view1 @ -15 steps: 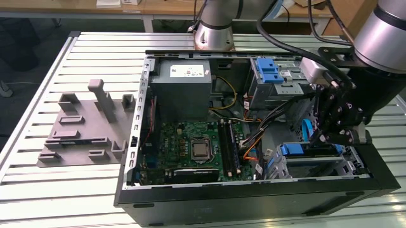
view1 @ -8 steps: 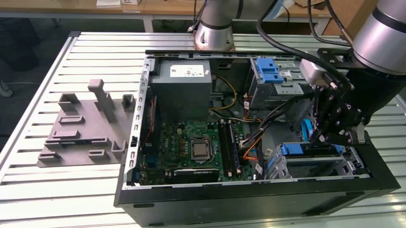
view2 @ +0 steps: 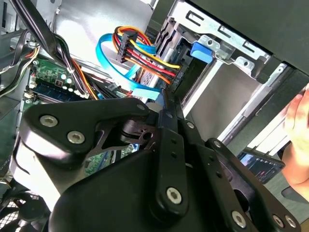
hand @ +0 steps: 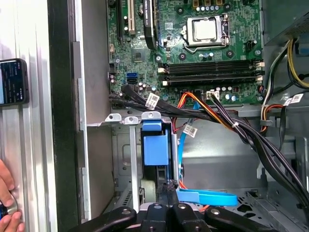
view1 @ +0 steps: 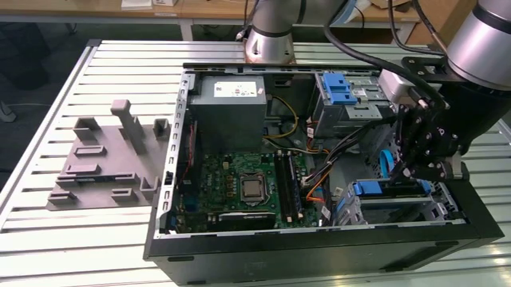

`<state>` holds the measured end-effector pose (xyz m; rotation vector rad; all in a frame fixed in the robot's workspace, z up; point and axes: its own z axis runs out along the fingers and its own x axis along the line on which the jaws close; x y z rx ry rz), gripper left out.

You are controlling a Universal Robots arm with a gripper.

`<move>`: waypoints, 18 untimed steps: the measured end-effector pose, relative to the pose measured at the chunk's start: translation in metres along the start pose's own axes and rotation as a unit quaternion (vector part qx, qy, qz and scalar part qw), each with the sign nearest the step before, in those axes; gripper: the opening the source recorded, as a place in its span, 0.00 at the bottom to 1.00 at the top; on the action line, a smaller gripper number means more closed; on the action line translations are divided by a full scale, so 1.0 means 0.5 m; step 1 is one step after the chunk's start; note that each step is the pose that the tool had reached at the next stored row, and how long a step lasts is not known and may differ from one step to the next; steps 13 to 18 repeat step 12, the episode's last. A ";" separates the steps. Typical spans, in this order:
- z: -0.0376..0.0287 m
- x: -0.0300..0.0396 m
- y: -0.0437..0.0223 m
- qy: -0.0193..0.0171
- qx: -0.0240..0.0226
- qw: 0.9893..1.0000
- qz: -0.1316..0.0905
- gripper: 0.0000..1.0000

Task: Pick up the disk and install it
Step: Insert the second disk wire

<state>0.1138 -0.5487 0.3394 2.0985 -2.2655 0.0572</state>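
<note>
**At the lower drive cage: a closed claw among cables**

At the lower drive cage (hand: 126, 145) of the open computer case (view1: 319, 251), the disk (hand: 155, 145) sits between the metal rails, and its blue caddy faces out of the opening. In the exterior view the disk (view1: 369, 188) lies low in the case, at the exterior view's right. The claw (hand: 166, 186) has its two thin fingers pressed together with nothing between them, and the tips are just at the end of the caddy.

I think the first risk is slipping. Closed tips give only a narrow contact, so a push that is not centred could slide off the plastic and hit the cage.

The second risk is jamming. If the caddy is a little tilted in the rails, more force could bend them or break the plastic.

The third risk is the wiring. A blue flat cable (hand: 207, 197) lies just beside the fingers, and a black wire bundle (hand: 251, 135) crosses near; either one could be caught or pinched.

A person's hand (hand: 7, 205) and a phone (hand: 12, 82) rest on the bench (view1: 48, 239) beside the case, near the arm's working space.
</note>
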 end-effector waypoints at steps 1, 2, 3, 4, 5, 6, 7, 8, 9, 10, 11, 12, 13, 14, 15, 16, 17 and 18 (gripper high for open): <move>-0.002 0.000 0.000 0.000 0.000 1.000 0.000 0.11; -0.003 0.000 0.000 0.000 0.000 1.000 0.000 0.11; -0.005 0.000 0.000 0.000 0.000 1.000 0.000 0.11; -0.006 0.000 0.000 0.000 0.000 1.000 0.000 0.11; -0.008 0.000 0.000 0.000 0.000 1.000 0.000 0.11; -0.008 0.000 0.000 0.000 0.000 1.000 0.000 0.11; -0.008 0.000 0.000 0.000 0.000 1.000 0.000 0.11; -0.009 0.000 0.000 0.000 0.000 1.000 0.000 0.11; -0.009 0.000 0.000 0.000 0.000 1.000 0.000 0.11; -0.009 0.000 0.000 0.000 0.000 1.000 0.000 0.11; -0.009 0.000 0.000 0.000 0.000 1.000 0.000 0.11; -0.009 0.000 0.000 0.000 0.000 1.000 0.000 0.11; -0.009 0.000 0.000 0.000 0.000 1.000 0.000 0.11; -0.009 0.000 0.000 0.000 0.000 1.000 0.000 0.11; -0.009 0.000 0.000 0.000 0.000 1.000 0.000 0.11; -0.009 0.000 0.000 0.000 0.000 1.000 0.000 0.11; -0.009 0.000 0.000 0.000 0.000 1.000 0.000 0.11; -0.009 0.000 0.000 0.000 0.000 1.000 0.000 0.11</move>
